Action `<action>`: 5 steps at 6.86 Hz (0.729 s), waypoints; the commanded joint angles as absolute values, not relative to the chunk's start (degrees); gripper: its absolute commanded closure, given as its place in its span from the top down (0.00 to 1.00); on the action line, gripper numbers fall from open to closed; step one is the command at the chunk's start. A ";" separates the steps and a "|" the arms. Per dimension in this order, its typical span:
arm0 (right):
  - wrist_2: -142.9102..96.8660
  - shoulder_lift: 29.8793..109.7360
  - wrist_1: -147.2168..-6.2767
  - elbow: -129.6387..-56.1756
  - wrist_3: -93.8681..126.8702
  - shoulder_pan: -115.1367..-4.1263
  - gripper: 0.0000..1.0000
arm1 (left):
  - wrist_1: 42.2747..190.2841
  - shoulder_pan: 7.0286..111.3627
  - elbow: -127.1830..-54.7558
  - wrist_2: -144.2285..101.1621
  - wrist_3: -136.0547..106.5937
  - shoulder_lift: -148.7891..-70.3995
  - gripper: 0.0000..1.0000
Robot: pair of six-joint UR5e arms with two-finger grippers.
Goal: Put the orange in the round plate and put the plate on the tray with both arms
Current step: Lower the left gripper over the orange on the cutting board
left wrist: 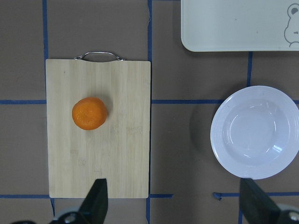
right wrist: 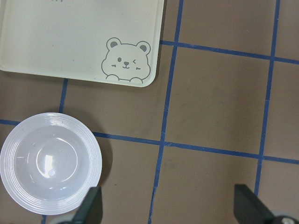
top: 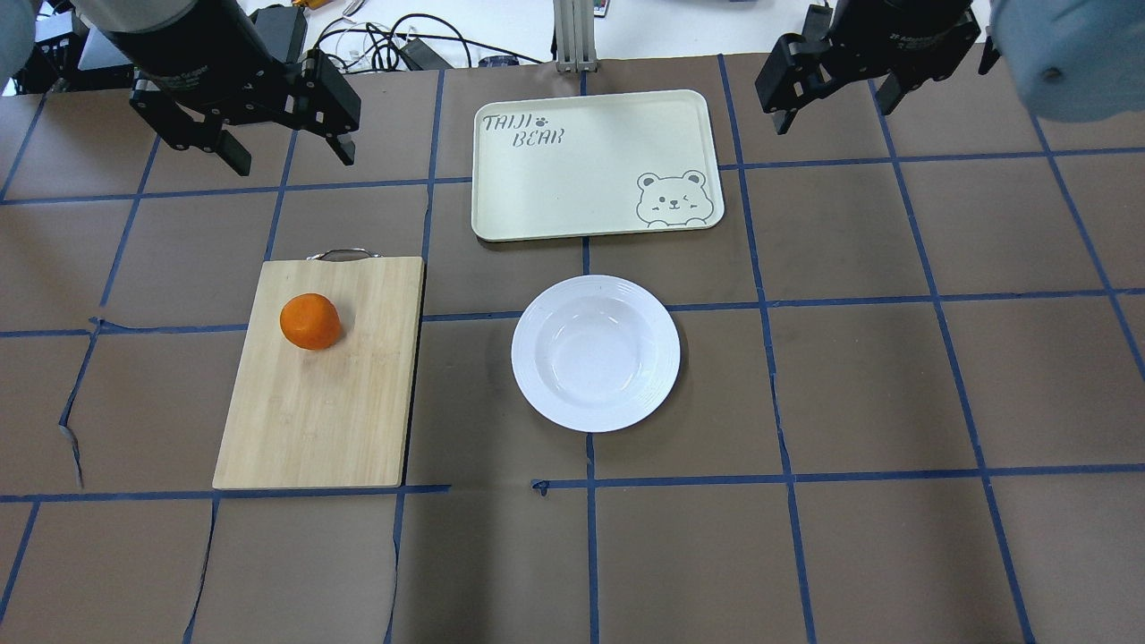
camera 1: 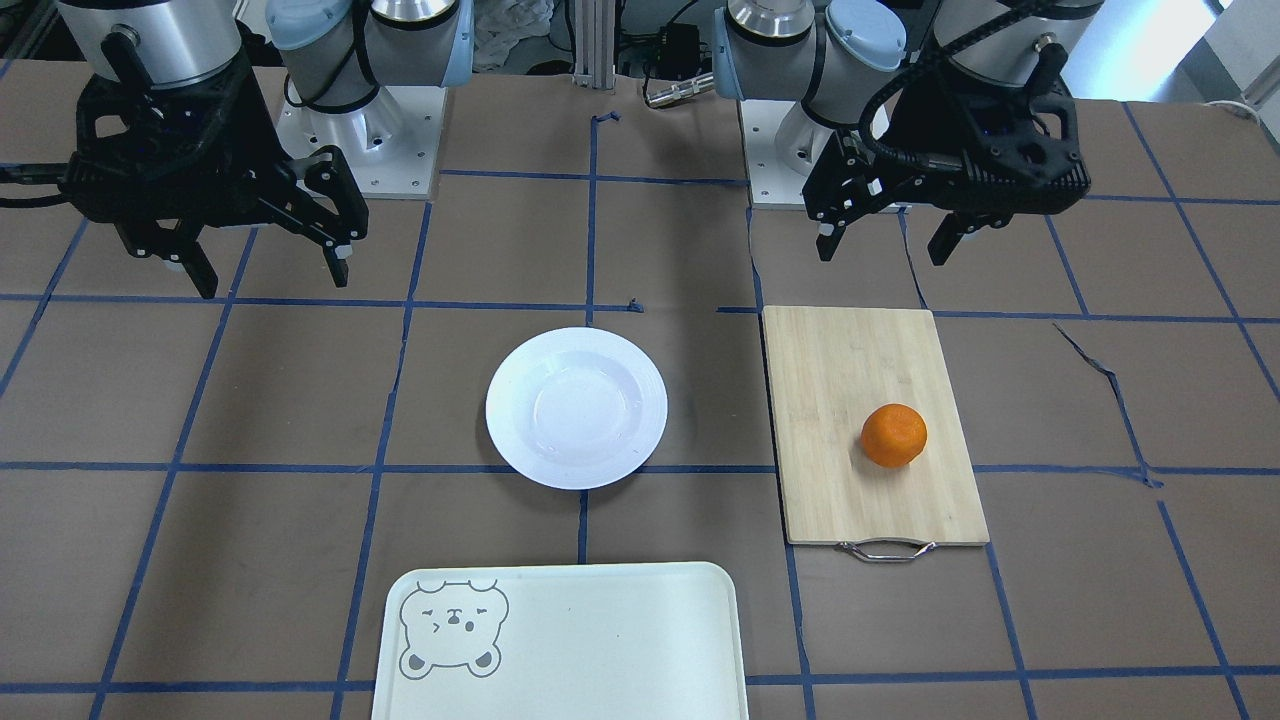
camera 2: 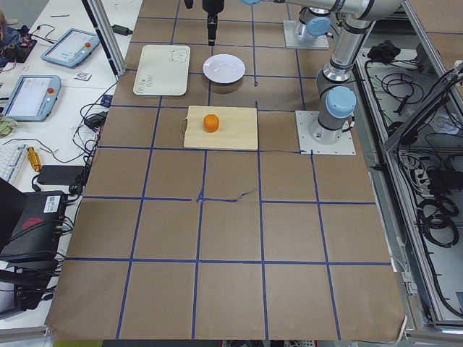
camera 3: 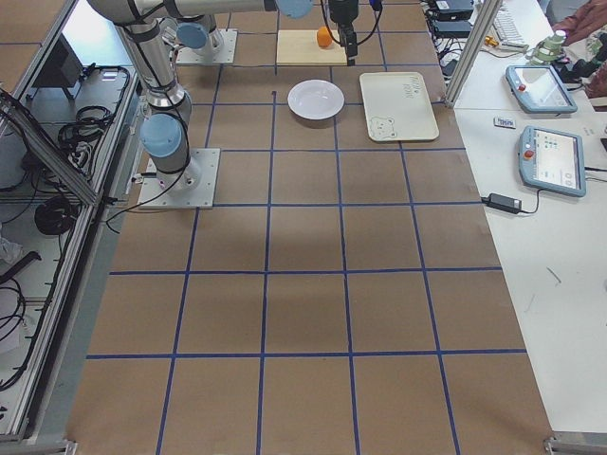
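The orange (camera 1: 893, 435) (top: 310, 321) (left wrist: 89, 113) lies on a bamboo cutting board (top: 331, 411). The white round plate (camera 1: 577, 407) (top: 596, 352) (right wrist: 50, 169) sits empty mid-table, to the board's right in the overhead view. Beyond it lies the pale tray (top: 581, 170) (camera 1: 600, 640) with a bear face, also empty. My left gripper (top: 291, 161) (camera 1: 885, 240) (left wrist: 175, 205) hangs open, high above the table near the board. My right gripper (top: 832, 112) (camera 1: 272, 280) (right wrist: 169, 207) is open too, raised to the right of the tray. Neither holds anything.
The cutting board (camera 1: 850, 360) has a metal handle (camera 1: 886, 549) pointing away from the robot. Both arm bases (camera 1: 360, 130) stand at the robot's edge of the table. Blue tape lines grid the brown table cover. Tablets (camera 3: 555, 156) and cables lie on a side desk.
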State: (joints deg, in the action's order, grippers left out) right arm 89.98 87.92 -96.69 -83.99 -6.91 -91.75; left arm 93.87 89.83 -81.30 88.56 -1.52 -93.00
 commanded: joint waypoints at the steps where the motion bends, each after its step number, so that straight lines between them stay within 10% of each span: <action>1: 90.09 87.46 -86.03 -79.74 -6.85 -91.76 1.00 | 92.12 87.91 -84.70 89.20 -1.76 -96.49 1.00; 5: 87.01 87.37 -82.35 -74.63 -7.39 -91.93 1.00 | 77.17 82.18 -101.13 97.78 0.17 -105.80 1.00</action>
